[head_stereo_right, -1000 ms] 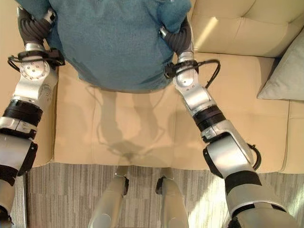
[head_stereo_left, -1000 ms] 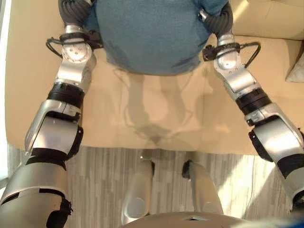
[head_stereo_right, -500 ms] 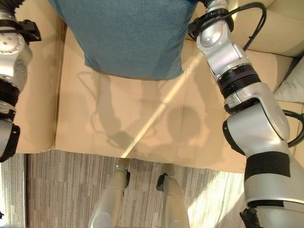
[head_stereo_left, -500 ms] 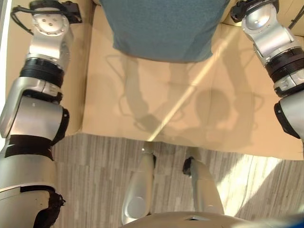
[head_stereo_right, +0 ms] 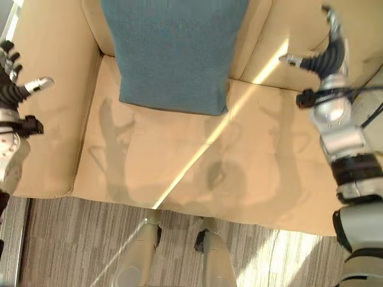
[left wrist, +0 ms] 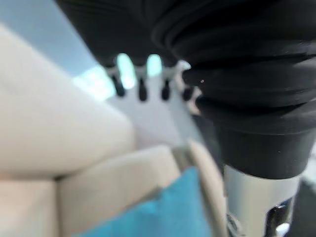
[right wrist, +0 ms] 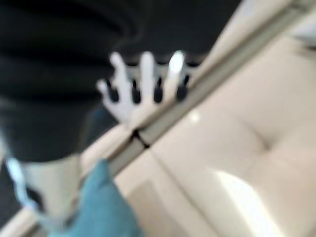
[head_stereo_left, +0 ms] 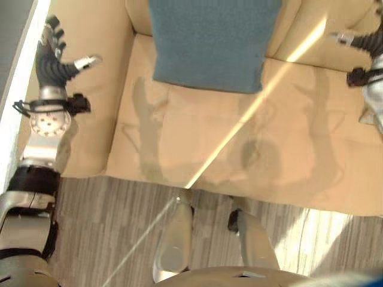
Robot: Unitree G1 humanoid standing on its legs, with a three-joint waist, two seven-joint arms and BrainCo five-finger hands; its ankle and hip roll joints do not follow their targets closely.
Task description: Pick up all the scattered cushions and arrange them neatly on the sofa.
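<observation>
Cushion (head_stereo_right: 173, 54) in teal is seen propped against the sofa (head_stereo_right: 281, 161) backrest, released. Left hand (head_stereo_left: 55, 57) and right hand (head_stereo_right: 323, 54) are spread, holding nothing. Placement of this one is judged done; other cushions may be left.

Silver-grey arms with black bands end in dark ribbed wrist covers and silver, dark-tipped fingers (right wrist: 148, 69).

Living room: beige sofa (head_stereo_right: 281, 173), cushion (head_stereo_right: 173, 54)

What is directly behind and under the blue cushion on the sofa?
The blue cushion stands on the beige seat with its lower edge on it and leans against the sofa backrest. The backrest and seat parts it covers are hidden, so whether anything lies there cannot be seen.
</observation>
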